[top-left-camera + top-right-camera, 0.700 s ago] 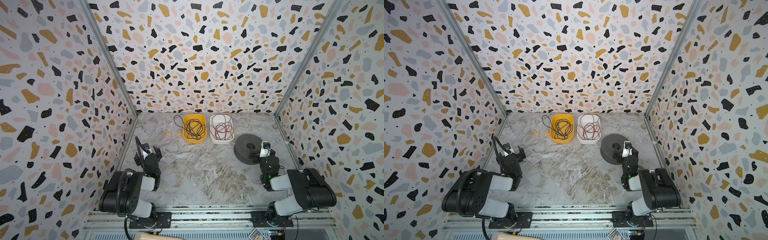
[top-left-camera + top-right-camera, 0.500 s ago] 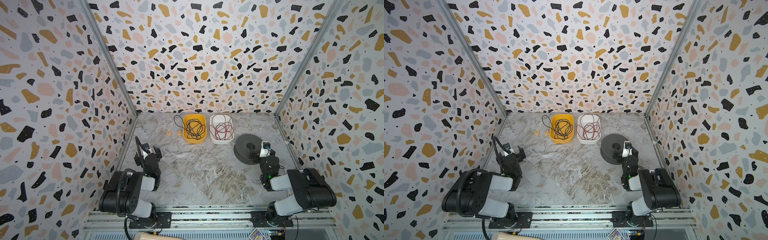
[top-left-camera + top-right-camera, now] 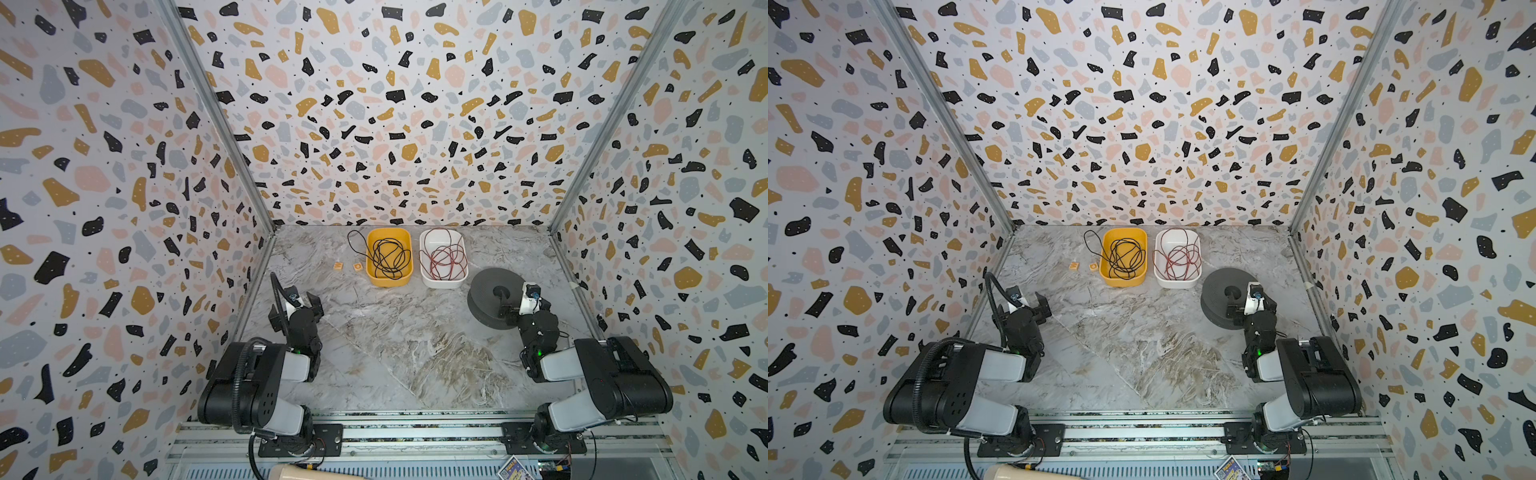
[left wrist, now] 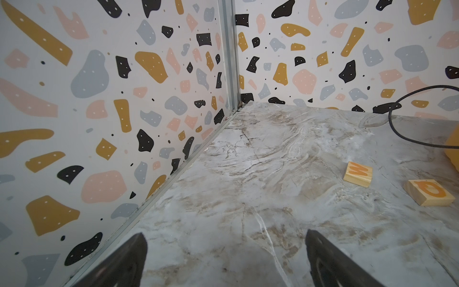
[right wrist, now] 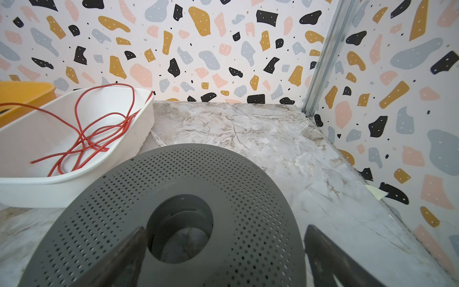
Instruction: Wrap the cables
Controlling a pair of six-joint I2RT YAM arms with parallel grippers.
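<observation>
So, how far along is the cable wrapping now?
Nothing looks done: the red wire lies loose in the white tub. Nothing is in hand: the left tool and the right tool are open and empty. Left: lifting the wire out and winding all of it.

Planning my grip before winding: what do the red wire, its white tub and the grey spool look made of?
Red wire: matte red coating, probably rubber or silicone; it lies in loose, soft loops.
White tub: smooth moulded plastic, judging by the slight sheen and rounded rim.
Grey spool: matte and rigid-looking, likely plastic; its flange is evenly perforated with small holes.
</observation>
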